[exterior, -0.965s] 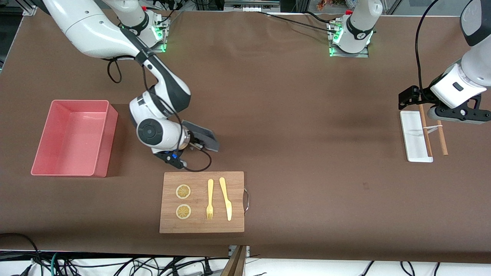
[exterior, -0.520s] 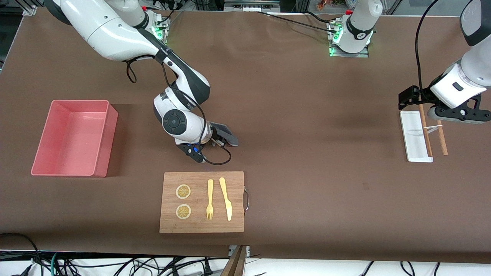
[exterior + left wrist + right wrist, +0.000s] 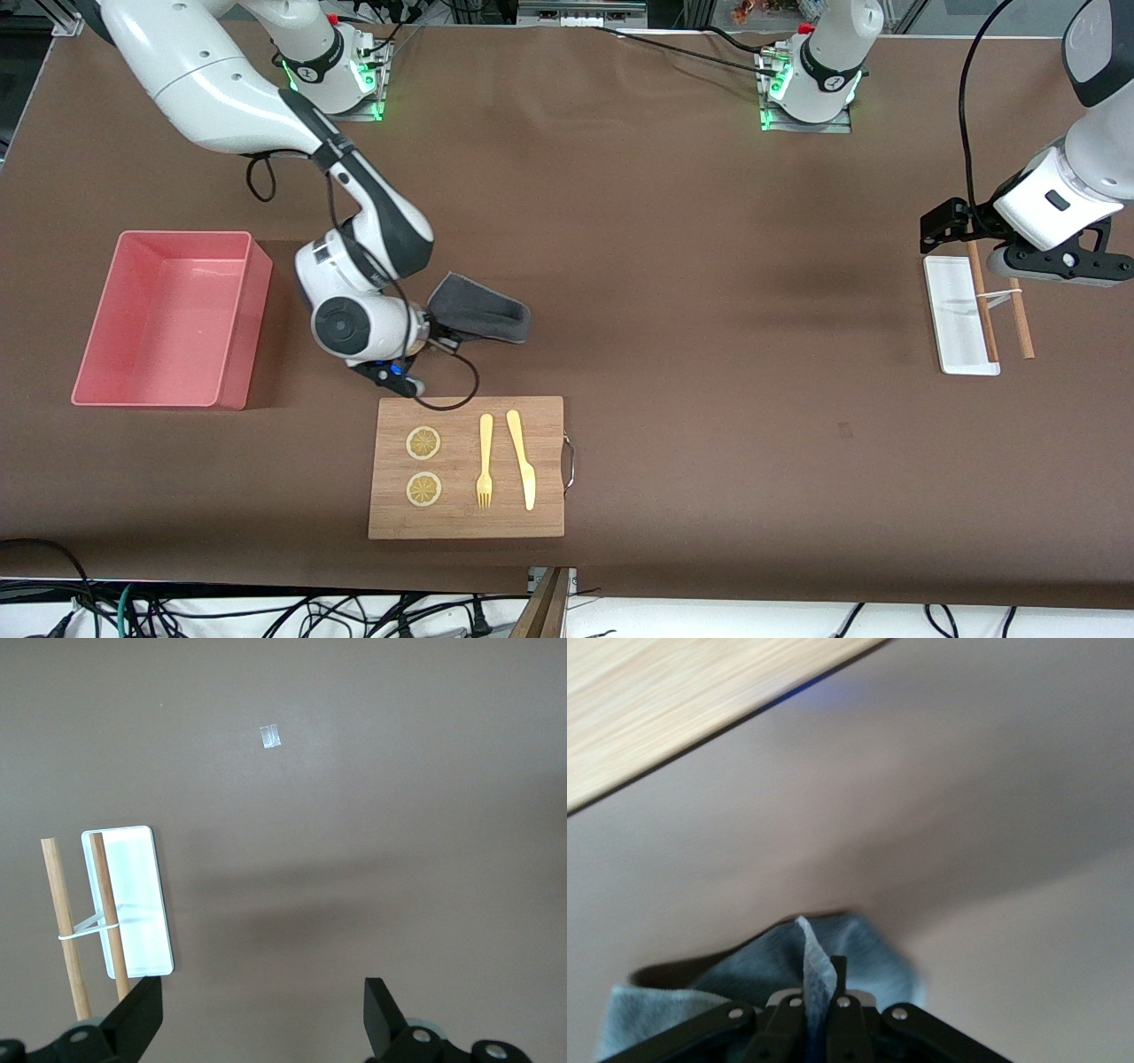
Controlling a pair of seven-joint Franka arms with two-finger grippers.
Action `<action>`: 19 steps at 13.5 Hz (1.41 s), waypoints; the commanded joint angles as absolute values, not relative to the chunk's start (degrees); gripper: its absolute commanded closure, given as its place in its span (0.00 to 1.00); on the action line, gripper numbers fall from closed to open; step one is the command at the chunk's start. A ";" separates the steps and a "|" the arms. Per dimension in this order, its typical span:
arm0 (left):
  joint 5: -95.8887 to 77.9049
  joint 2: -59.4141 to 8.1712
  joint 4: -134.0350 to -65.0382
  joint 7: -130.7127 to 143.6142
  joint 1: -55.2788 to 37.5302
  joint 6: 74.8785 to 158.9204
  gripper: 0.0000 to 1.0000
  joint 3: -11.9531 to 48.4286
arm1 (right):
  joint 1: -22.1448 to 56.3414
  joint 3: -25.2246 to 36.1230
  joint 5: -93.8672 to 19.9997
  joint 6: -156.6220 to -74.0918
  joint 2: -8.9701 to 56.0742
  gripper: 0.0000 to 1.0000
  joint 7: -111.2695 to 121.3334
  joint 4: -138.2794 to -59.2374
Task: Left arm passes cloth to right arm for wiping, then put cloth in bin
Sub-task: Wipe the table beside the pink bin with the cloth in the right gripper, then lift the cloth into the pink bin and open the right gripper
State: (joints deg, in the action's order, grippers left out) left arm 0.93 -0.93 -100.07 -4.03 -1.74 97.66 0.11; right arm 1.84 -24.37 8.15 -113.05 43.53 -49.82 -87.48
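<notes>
Brown table (image 3: 673, 266): right gripper (image 3: 819, 1003) clenched on cloth (image 3: 478, 310), dragging it just beside cutting board (image 3: 467, 467). Keep it flat, light pressure. Left gripper (image 3: 261, 1014) waits released over white tray (image 3: 952, 319); bin (image 3: 89, 354) far off.

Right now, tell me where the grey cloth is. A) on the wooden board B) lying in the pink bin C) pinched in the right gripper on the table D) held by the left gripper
C: the right gripper is shut on the cloth, which trails on the table beside the board.
</notes>
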 commanded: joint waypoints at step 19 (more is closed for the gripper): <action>0.00 0.18 -100.81 -4.04 -1.76 97.38 0.00 0.18 | -2.37 -3.70 8.17 -70.09 30.15 1.00 2.26 -65.86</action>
